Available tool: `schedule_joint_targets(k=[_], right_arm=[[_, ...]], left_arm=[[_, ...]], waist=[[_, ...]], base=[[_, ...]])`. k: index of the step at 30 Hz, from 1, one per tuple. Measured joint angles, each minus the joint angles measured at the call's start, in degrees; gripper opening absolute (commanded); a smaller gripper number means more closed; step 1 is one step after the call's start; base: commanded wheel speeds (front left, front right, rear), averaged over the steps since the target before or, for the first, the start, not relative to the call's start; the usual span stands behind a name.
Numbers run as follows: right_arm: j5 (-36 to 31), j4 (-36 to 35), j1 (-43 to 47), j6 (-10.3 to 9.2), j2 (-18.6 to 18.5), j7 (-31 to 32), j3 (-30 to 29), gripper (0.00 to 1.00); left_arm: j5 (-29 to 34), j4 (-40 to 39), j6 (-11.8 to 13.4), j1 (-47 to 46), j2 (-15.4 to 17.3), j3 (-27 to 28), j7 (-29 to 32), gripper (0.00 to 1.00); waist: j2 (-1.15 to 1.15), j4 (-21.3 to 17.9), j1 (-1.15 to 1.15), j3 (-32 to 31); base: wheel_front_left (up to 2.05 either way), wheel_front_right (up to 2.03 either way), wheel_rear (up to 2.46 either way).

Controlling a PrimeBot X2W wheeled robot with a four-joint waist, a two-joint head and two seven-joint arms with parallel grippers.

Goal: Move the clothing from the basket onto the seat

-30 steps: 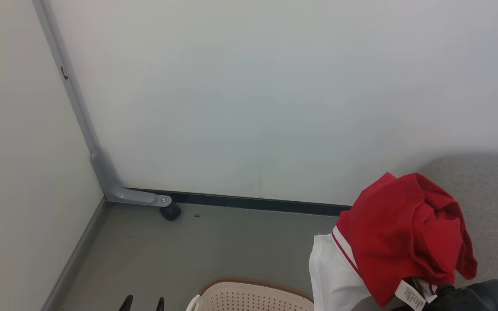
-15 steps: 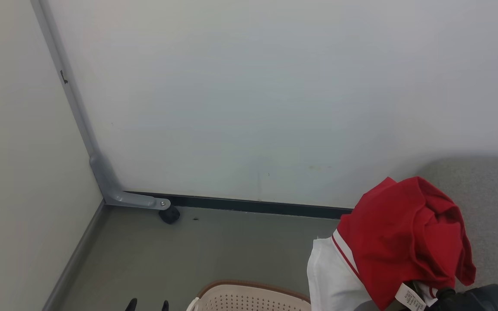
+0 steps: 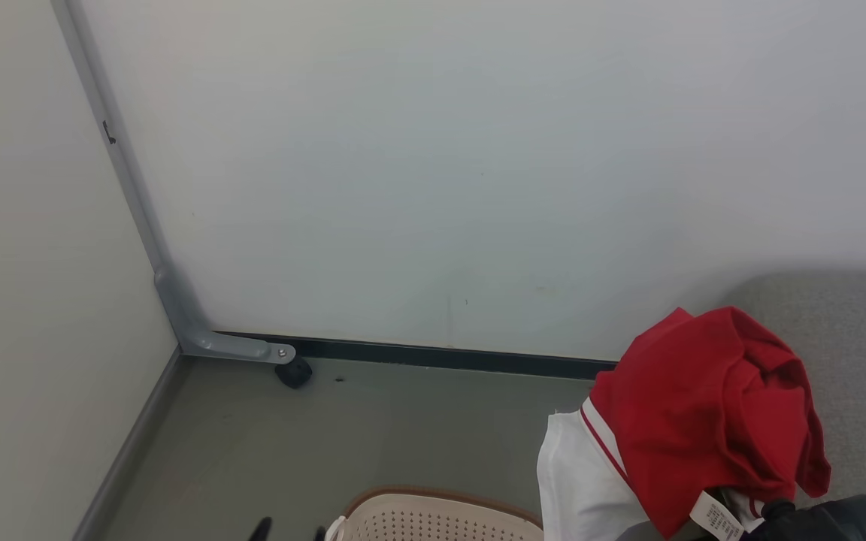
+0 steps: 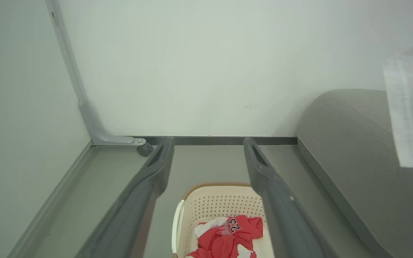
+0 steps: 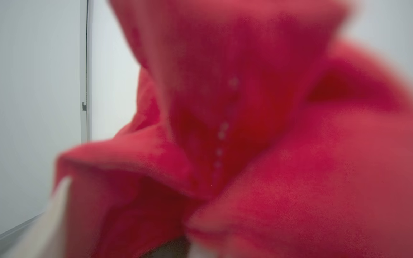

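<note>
We note right gripper (image 3: 779, 515) clenched on red-and-white garment (image 3: 704, 406), bundle raised at seat (image 4: 353, 143) edge, right of basket (image 4: 213, 204). Left gripper (image 4: 209, 141) released, jaws wide, hovering above basket. We find red jersey (image 4: 228, 236), numbered 23, lying inside basket.

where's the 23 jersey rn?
In the left wrist view the number 23 garment lies crumpled inside the basket on the floor, at bottom centre, framed by the open left gripper, with the grey seat to its right.
</note>
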Motion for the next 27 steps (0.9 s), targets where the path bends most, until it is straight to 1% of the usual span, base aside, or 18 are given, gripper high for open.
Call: schedule_joint_targets(k=[2, 8, 12, 20, 27], right_arm=[[0.0, 0.0, 0.0, 0.00, 0.1, 0.0, -0.2, 0.00], [0.0, 0.1, 0.0, 0.00, 0.3, 0.0, -0.6, 0.00], [0.0, 0.2, 0.0, 0.00, 0.4, 0.0, -1.3, 0.00], [0.0, 0.8, -0.1, 0.00, 0.6, 0.0, -1.4, 0.00], [-0.1, 1.0, -0.2, 0.00, 0.5, 0.0, -1.9, 0.00]], left_arm=[[0.7, -0.6, -1.7, 0.5, -0.3, -1.5, 0.0, 1.00], [2.2, -1.8, -3.5, 1.0, -1.5, -4.0, 0.0, 1.00], [3.0, -2.2, -3.6, 2.2, -2.2, -5.9, 0.0, 1.00], [3.0, -3.6, -4.1, 2.7, -2.7, -4.6, 0.0, 1.00], [3.0, -4.5, -4.1, 2.8, -2.9, -3.9, 0.0, 1.00]], waist=[[0.00, 0.0, 0.00, 0.0], [0.00, -0.1, 0.00, 0.2], [0.00, -0.3, 0.00, 0.3], [0.00, -1.9, 0.00, 0.3], [0.00, -4.4, 0.00, 0.5]], base=[[0.00, 0.00, 0.00], [0.00, 0.00, 0.00], [0.00, 0.00, 0.00], [0.00, 0.00, 0.00], [0.00, 0.00, 0.00]])
